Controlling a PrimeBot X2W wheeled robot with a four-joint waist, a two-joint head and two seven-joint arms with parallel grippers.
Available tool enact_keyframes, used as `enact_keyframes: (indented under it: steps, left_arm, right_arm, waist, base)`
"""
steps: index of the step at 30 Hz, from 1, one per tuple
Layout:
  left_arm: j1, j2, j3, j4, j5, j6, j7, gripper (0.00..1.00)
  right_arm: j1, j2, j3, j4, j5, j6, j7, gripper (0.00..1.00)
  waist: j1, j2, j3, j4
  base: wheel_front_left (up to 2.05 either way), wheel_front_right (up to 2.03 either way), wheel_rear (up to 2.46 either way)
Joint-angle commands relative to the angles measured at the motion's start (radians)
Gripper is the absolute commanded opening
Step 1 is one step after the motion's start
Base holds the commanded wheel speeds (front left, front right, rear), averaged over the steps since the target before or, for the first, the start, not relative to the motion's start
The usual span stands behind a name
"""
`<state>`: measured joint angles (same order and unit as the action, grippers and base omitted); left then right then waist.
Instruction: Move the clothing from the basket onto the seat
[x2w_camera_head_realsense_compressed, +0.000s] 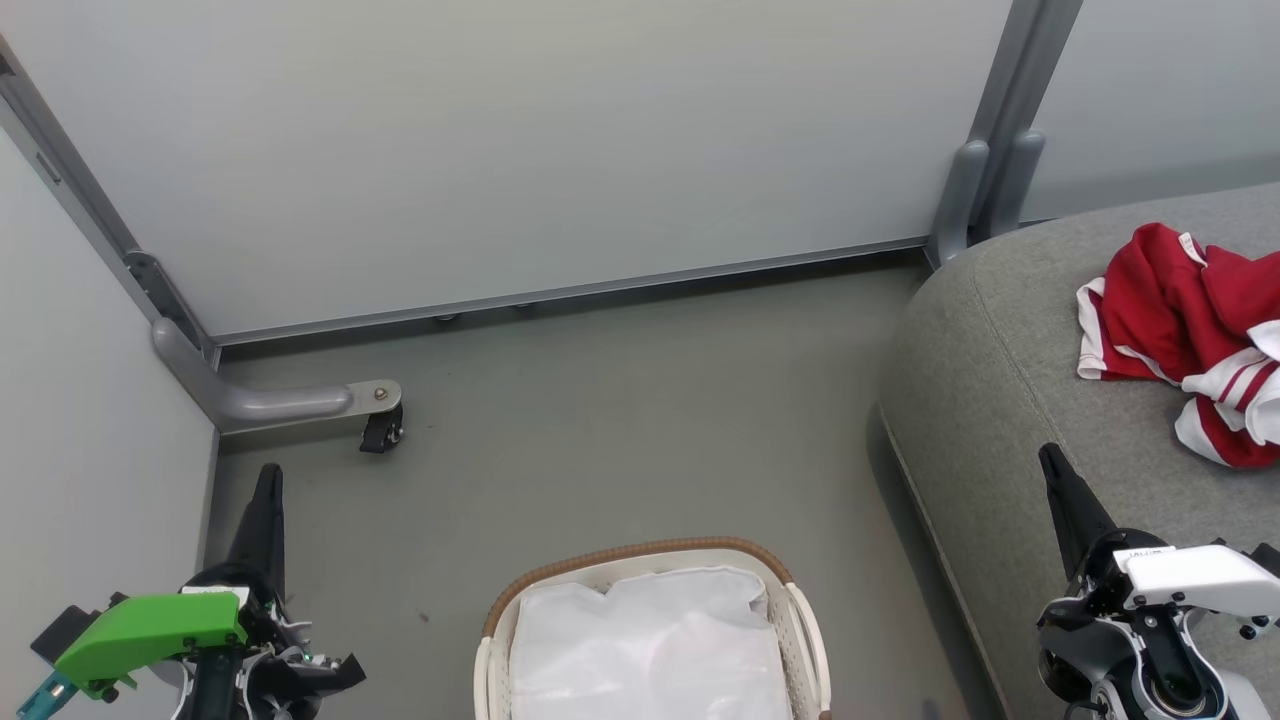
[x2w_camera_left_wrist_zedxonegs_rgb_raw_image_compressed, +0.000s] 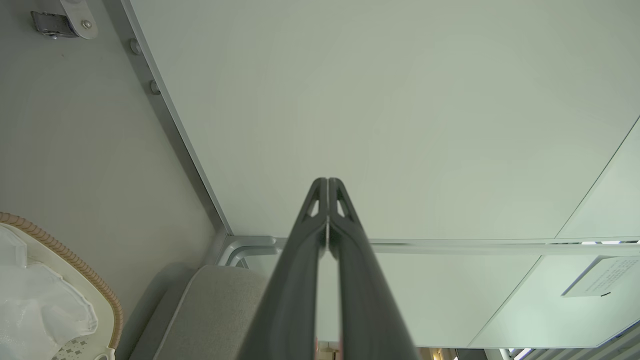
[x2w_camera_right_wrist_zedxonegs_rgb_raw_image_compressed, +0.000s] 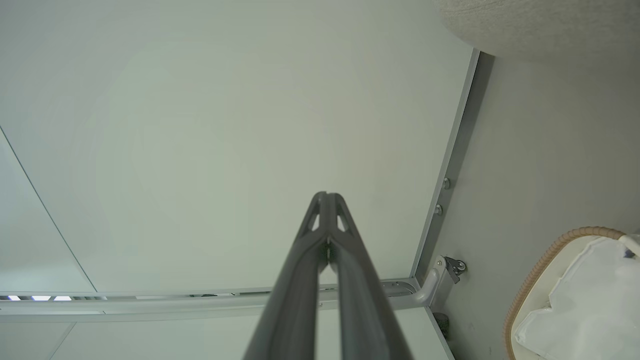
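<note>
The right pincer (x2w_camera_head_realsense_compressed: 1050, 458) is pressing its two dark fingers together, gripping nothing, and is pointing up over the near edge of the seat (x2w_camera_head_realsense_compressed: 990, 400). Just beyond it to the right, the clothing (x2w_camera_head_realsense_compressed: 1170, 320) is lying crumpled on the grey cushion. It is thin red fabric with white striped trim, seemingly more than one garment, though the folds are making that hard to judge. The seat's rounded edge is curving away on this pincer's left, and bare grey floor (x2w_camera_head_realsense_compressed: 620, 400) is opening between it and the basket (x2w_camera_head_realsense_compressed: 640, 551). The basket is sitting left of the fingertips, its white liner (x2w_camera_head_realsense_compressed: 650, 640) puffing up inside the brown woven rim. The left pincer (x2w_camera_head_realsense_compressed: 268, 478), likewise closed on nothing, is hanging left of the basket, close beside the side wall panel (x2w_camera_head_realsense_compressed: 80, 450), with a castor (x2w_camera_head_realsense_compressed: 381, 432) just ahead to its right.
</note>
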<state>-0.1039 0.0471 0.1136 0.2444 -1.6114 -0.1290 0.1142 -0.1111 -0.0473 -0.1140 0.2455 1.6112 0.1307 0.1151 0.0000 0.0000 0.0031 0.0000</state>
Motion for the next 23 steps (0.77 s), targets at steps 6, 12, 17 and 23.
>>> enact_keyframes:
  steps: [6, 12, 17, 23]
  left_arm:
    - [-0.01, 0.006, 0.002, -0.001, -0.003, -0.003, 0.003, 0.0]
    - [-0.01, 0.006, 0.002, -0.001, -0.003, -0.003, 0.003, 0.0]
    - [-0.01, 0.006, 0.002, -0.001, -0.003, -0.003, 0.003, 0.0]
    - [-0.01, 0.006, 0.002, -0.001, -0.003, -0.003, 0.003, 0.0]
  right_arm:
    - [0.005, -0.006, -0.001, -0.003, 0.004, 0.0, 0.002, 0.0]
    - [0.005, -0.006, -0.001, -0.003, 0.004, 0.0, 0.002, 0.0]
    - [0.005, -0.006, -0.001, -0.003, 0.004, 0.0, 0.001, 0.0]
    - [0.005, -0.006, -0.001, -0.003, 0.004, 0.0, 0.001, 0.0]
  waist:
    - [0.0, 0.0, 0.0, 0.0]
    - [0.0, 0.0, 0.0, 0.0]
    - [0.0, 0.0, 0.0, 0.0]
    - [0.0, 0.0, 0.0, 0.0]
  base:
    - [0.0, 0.0, 0.0]
    - [0.0, 0.0, 0.0]
    - [0.0, 0.0, 0.0]
    - [0.0, 0.0, 0.0]
